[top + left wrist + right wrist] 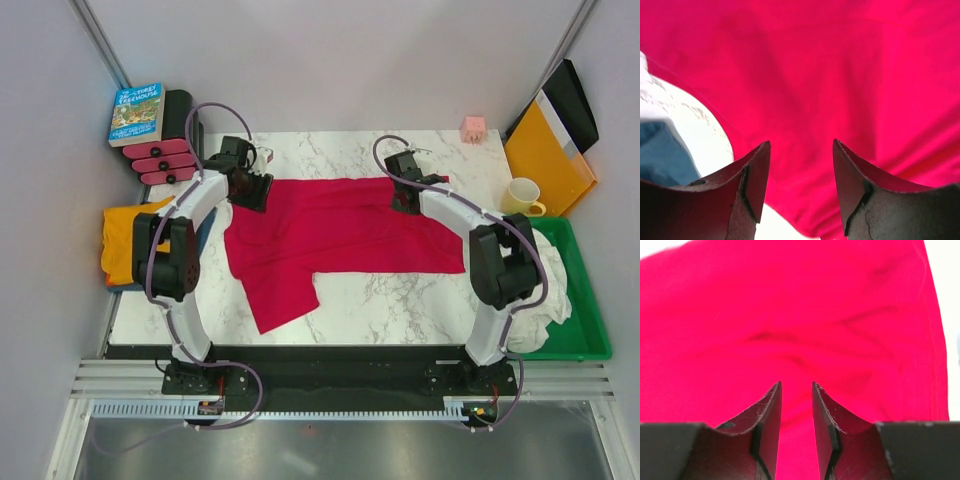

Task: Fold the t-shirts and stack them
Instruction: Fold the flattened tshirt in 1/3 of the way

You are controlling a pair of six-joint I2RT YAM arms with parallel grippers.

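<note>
The crimson red t-shirt (340, 235) lies spread on the marble table (400, 300), with one part trailing toward the front left. My left gripper (250, 188) hovers over its far left corner, jaws partly open, with red fabric (830, 75) beneath them and nothing held (801, 142). My right gripper (405, 195) is over the far right part of the shirt (790, 315), jaws a narrow gap apart over the fabric (796, 383). The orange t-shirt (125, 240) lies at the table's left edge on the dark blue one (662, 155).
A green bin (585, 310) with white cloth stands at the right, with a yellow mug (522, 196) and an orange-yellow folder (545, 150) behind it. A pink cube (473, 127) sits at the back. A book (137, 112) and a black cabinet with pink drawers (160, 160) are at the back left.
</note>
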